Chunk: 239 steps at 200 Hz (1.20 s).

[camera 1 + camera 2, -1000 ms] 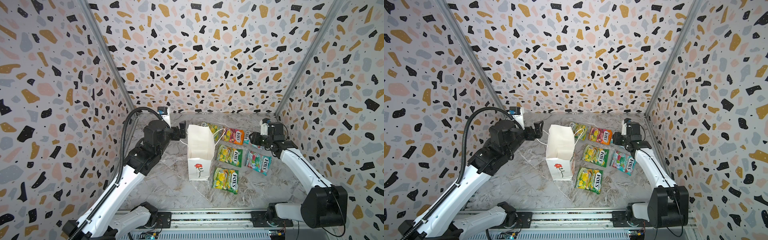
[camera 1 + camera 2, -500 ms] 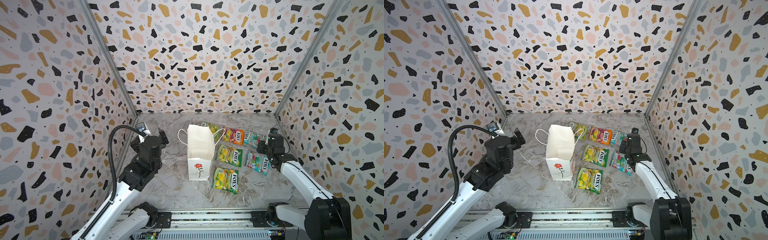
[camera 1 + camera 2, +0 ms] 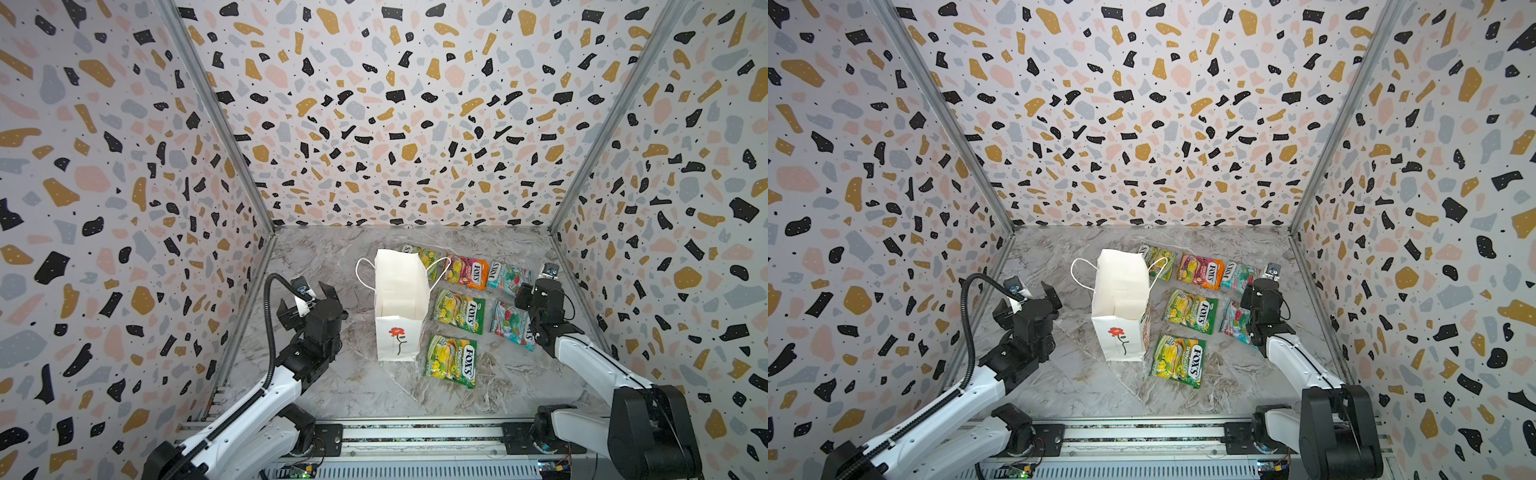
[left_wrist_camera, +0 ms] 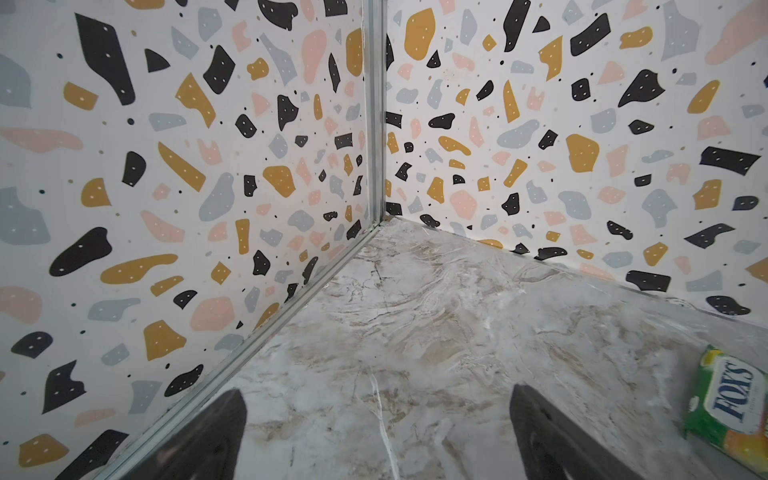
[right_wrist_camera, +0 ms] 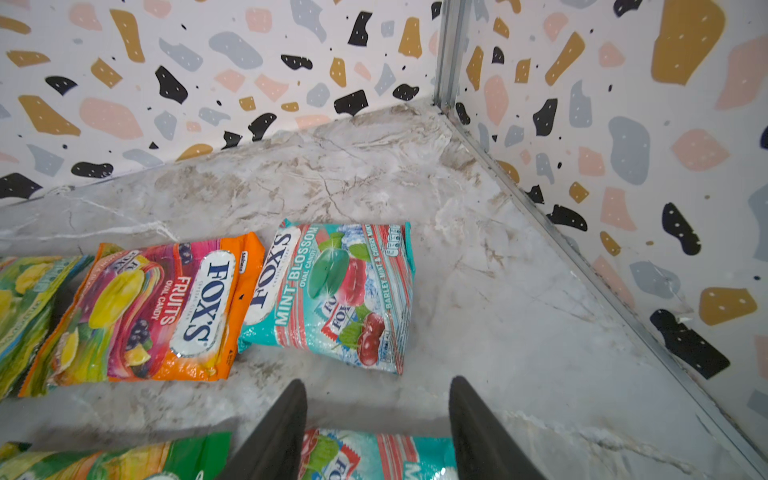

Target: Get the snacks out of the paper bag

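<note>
Walls (image 3: 395,124) speckled black, ochre, pink and grey close in three sides of the marbled table (image 3: 353,386) I work at. Near its middle stands the paper bag (image 3: 399,299). It is white and upright with its mouth open upward, a red flower on the side facing my bases and a cord handle (image 3: 363,272) drooping off each side. What I can see of its inside in both top views is plain white paper (image 3: 1121,299).

The six snacks lie flat on the table outside the bag, all on its right. Farthest back runs a row of three: the far green packet (image 3: 424,255), partly hidden behind the bag, then the orange packet (image 3: 465,272) touching the far teal packet (image 3: 509,276). Closer to me sit the middle green packet (image 3: 459,311) and the near teal packet (image 3: 509,326), side by side with a gap between them. The front green packet (image 3: 451,360) lies alone, just beside the bag's base.

My right hand (image 5: 377,382) is over the far end of the near teal packet. Its fingers are spread, with only the packet and the table showing in the gap between them — I cannot tell whether the tips touch the wrapper. My left hand (image 4: 376,397) is well to the left of the bag, aimed at the far left corner, with its fingers spread wide over bare marble.
</note>
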### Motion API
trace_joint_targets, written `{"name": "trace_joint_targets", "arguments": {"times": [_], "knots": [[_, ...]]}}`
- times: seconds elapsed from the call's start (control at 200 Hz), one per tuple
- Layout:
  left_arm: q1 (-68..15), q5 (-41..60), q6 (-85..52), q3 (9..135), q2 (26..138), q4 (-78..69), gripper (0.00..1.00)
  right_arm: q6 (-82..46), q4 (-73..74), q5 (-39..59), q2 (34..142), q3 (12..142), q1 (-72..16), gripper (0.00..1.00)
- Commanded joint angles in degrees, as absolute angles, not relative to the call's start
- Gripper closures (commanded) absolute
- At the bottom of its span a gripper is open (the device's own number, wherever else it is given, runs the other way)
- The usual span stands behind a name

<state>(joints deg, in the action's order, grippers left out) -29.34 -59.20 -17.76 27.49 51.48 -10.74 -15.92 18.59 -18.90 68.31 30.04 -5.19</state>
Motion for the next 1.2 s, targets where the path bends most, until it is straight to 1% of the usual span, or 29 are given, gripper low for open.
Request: {"name": "trace_joint_targets", "arguments": {"times": [0.0,0.145,0.29,0.471,0.736,0.836,0.921,1.001,1.192], "knots": [[-28.52,-62.64,-10.42,24.05,53.02,-27.47,0.00,-14.09,27.53,-21.27,69.10,27.48,-5.01,0.43],[-25.68,-59.02,-5.13,18.43,56.08,-38.62,0.00,-12.25,33.28,-22.41,70.56,23.90,-5.08,0.42],[-20.71,-52.13,-2.77,16.16,60.49,-44.19,0.00,-10.44,41.23,-22.90,72.32,19.96,-5.07,0.41],[-14.97,-45.52,0.46,13.59,66.87,-52.37,0.00,-8.81,46.88,-21.81,73.95,17.71,-5.05,0.40],[-9.45,-29.33,0.79,8.97,71.05,-64.59,0.00,-5.71,60.74,-19.54,75.99,12.67,-5.02,0.37],[-7.65,-24.68,0.53,7.74,71.81,-66.88,0.00,-5.30,61.26,-18.31,76.03,12.48,-5.05,0.36],[-6.80,-22.93,0.35,6.45,72.59,-69.73,0.00,-4.86,64.30,-16.91,76.09,11.24,-5.05,0.36],[-6.33,-22.27,0.17,5.81,73.66,-71.67,0.00,-3.64,72.16,-15.31,77.50,8.38,-5.04,0.35],[-6.24,-20.08,1.14,5.32,77.79,-75.88,0.00,-2.61,73.27,-12.24,79.71,8.80,-5.02,0.34]]}}
